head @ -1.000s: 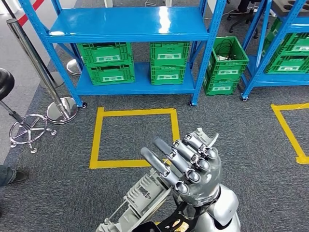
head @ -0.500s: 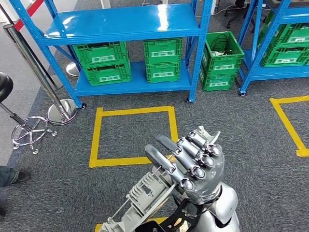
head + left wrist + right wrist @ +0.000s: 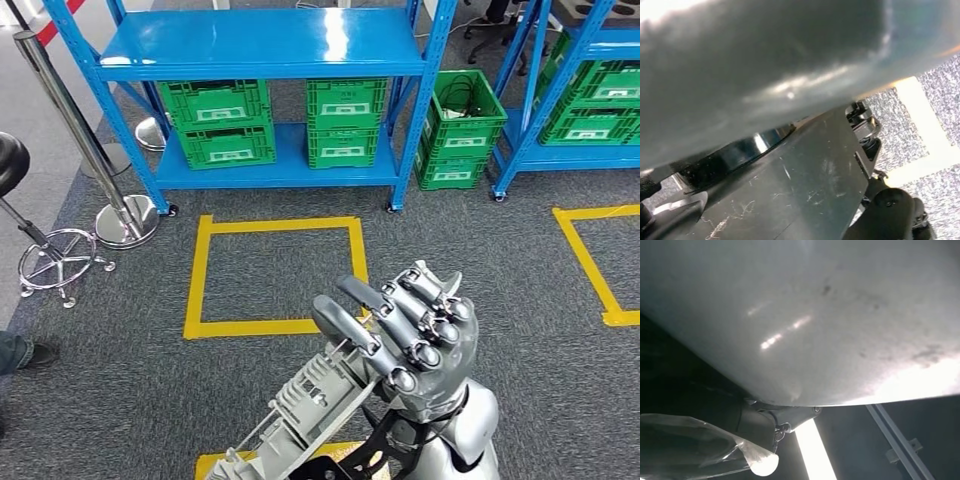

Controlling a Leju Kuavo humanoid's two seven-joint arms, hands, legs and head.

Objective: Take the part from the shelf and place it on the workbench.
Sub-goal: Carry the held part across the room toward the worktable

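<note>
The part [image 3: 309, 410] is a long grey ribbed casting that slants from the bottom edge of the head view up to my right hand [image 3: 411, 335]. That hand holds the part's upper end, with its silver-grey fingers [image 3: 355, 325] stretched out over the top. Hand and part hang above the grey carpet, in front of the blue shelf [image 3: 264, 45]. In the right wrist view a pale grey surface [image 3: 810, 315] lies close against the camera. A blurred grey surface [image 3: 753, 65] lies just as close in the left wrist view, and I cannot tell how my left hand stands.
Green crates [image 3: 219, 120] sit on the shelf's lower level, and another [image 3: 460, 130] stands on the floor beside it. A yellow tape square [image 3: 198, 270] marks the carpet ahead. At the left are a stanchion base [image 3: 124, 220], a stool's foot ring [image 3: 56, 255] and a person's shoe [image 3: 15, 352].
The whole picture has swayed a little, so the camera moved. My right hand still holds the part and sits slightly further right and higher in the picture.
</note>
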